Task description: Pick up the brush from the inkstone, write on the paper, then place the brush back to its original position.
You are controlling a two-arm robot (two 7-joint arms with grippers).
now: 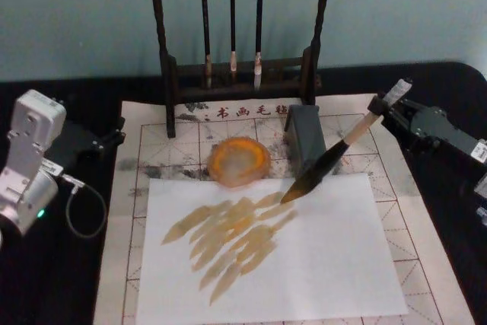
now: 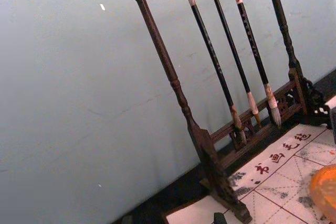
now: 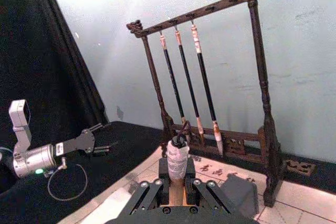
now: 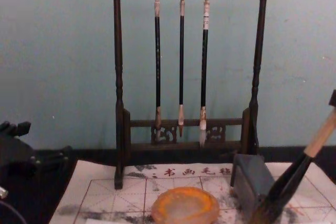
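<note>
My right gripper (image 1: 378, 108) is shut on the upper handle of the brush (image 1: 335, 154), which slants down to the left. Its dark bristles touch the far edge of a white sheet (image 1: 319, 264) marked with yellowish strokes. That sheet lies on the paper (image 1: 437, 260) with red grid lines. The orange-brown inkstone (image 1: 238, 160) stands just left of the bristles, with nothing on it. The brush's white end cap (image 3: 177, 158) rises between my right gripper's fingers (image 3: 152, 190). In the chest view the brush (image 4: 294, 182) leans in front of the grey block. My left gripper (image 1: 114, 136) rests open at the paper's left edge.
A dark wooden rack (image 1: 240, 81) with three thin hanging brushes (image 4: 181, 66) stands at the paper's far edge. A grey block (image 1: 304, 138) sits right behind the held brush's bristles. A black cloth (image 1: 61, 279) covers the table around the paper, and a grey cable loop (image 1: 84, 211) lies at left.
</note>
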